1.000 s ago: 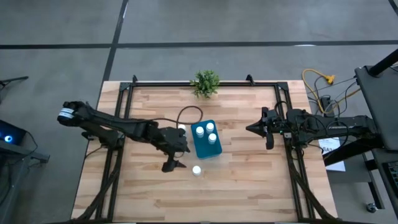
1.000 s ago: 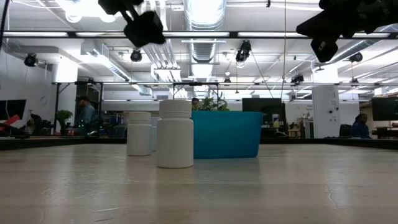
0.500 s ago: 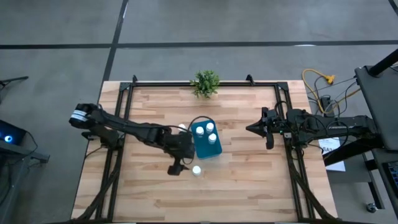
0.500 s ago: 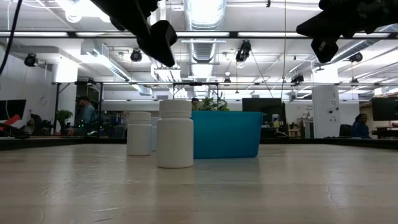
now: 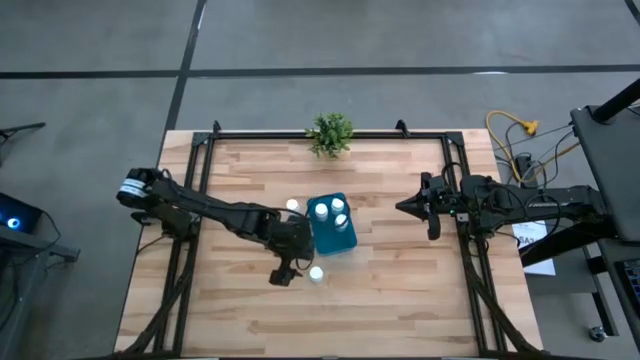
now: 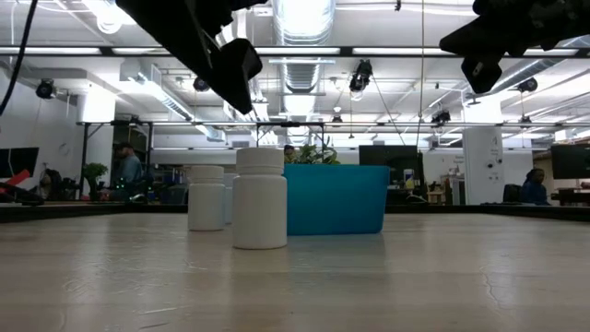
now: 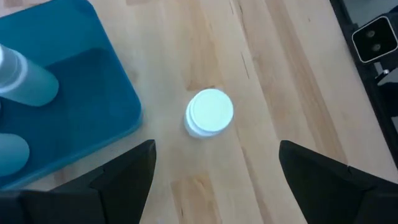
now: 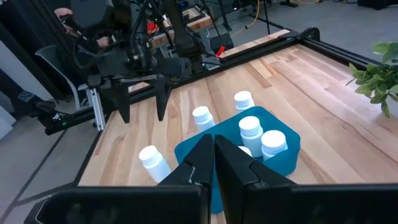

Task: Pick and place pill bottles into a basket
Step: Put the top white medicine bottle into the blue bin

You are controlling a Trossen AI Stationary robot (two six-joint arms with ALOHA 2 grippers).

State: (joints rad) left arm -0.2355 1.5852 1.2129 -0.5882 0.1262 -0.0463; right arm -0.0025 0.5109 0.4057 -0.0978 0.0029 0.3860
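Observation:
A white pill bottle (image 5: 316,273) (image 7: 209,113) stands upright on the wood table, just nearer than the teal basket (image 5: 332,236) (image 7: 68,106). My left gripper (image 5: 284,273) (image 7: 214,168) hovers open above this bottle and a little to its left, tipped downward, touching nothing. In the low view it hangs high over the bottle (image 6: 260,198). Three capped bottles (image 5: 337,206) stand inside the basket. Two more bottles (image 8: 203,117) (image 8: 243,99) stand on the table left of the basket. My right gripper (image 5: 403,207) (image 8: 214,163) waits shut at the right.
A small green potted plant (image 5: 331,132) sits at the table's far edge. Black frame rails (image 5: 190,250) run along the left and right sides of the table. Bare wood lies toward the near edge (image 5: 330,320).
My left gripper has gone down and toward the table's right, closing on the loose bottle near the basket, and has tipped further downward. It stays open. Bottles and basket have not moved.

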